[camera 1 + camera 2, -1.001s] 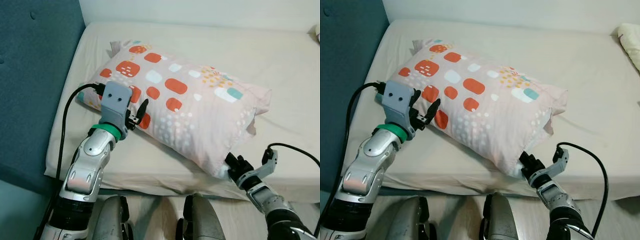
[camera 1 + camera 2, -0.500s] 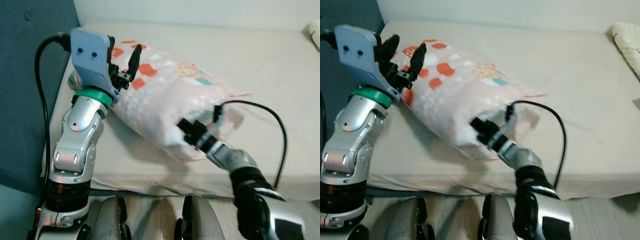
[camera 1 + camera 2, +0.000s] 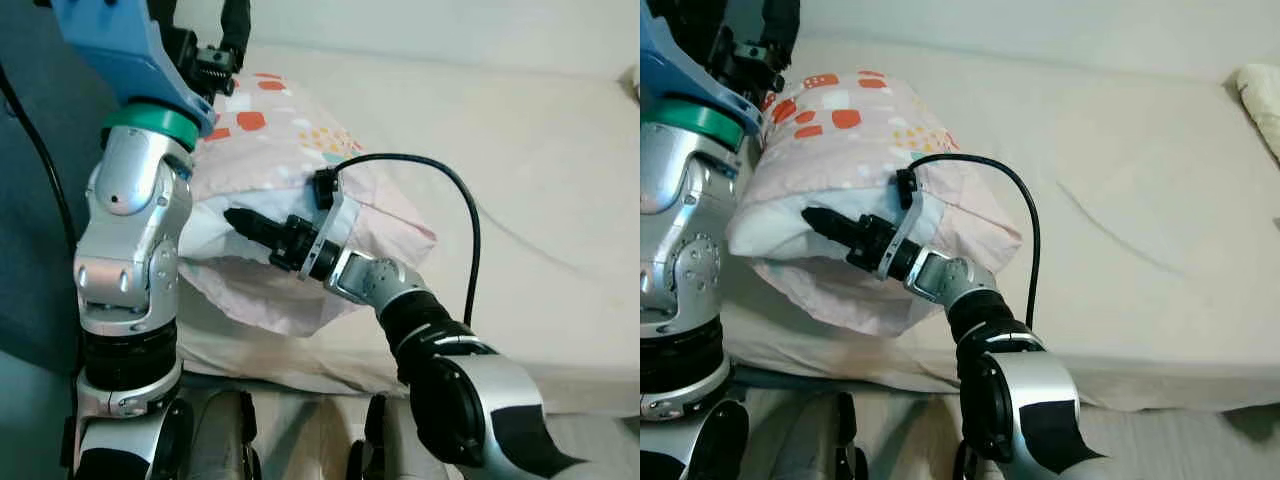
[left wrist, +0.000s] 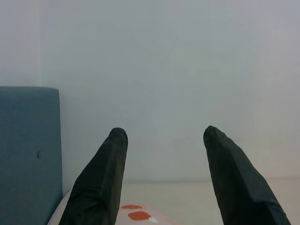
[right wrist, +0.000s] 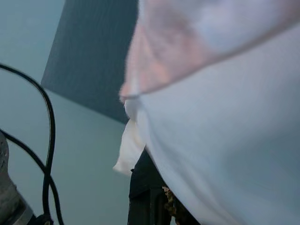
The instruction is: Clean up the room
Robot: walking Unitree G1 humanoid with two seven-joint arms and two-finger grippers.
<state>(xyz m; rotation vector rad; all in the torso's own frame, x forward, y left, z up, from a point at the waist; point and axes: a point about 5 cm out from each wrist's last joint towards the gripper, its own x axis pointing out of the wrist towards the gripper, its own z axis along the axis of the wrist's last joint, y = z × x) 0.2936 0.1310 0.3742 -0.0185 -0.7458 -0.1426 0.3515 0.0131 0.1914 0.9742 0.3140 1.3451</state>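
Note:
A pink pillow (image 3: 275, 140) with orange and white patches lies bunched at the head end of the bed, its white inner pillow showing at the case's open end toward me. My right gripper (image 3: 248, 222) reaches left across that open end, fingers together with the pillow's fabric caught in them. The right wrist view has the white cloth (image 5: 225, 140) pressed close over one black finger (image 5: 145, 197). My left gripper (image 3: 200, 25) is raised above the pillow's far end, open, with nothing between its fingers (image 4: 101, 187). A pale wall lies behind them, and the pillow's edge (image 4: 138, 216) shows below.
A dark blue headboard (image 3: 35, 220) stands along the left. The beige mattress (image 3: 530, 200) stretches bare to the right, where a second pillow (image 3: 1265, 95) lies at the edge. A black cable (image 3: 465, 215) loops from my right wrist. My legs (image 3: 395, 440) stand against the bed's near edge.
My right arm swung left and up, dragging the pillow's near end up and toward the headboard. My left gripper rose off the pillow to above it. The pillow went from flat to bunched.

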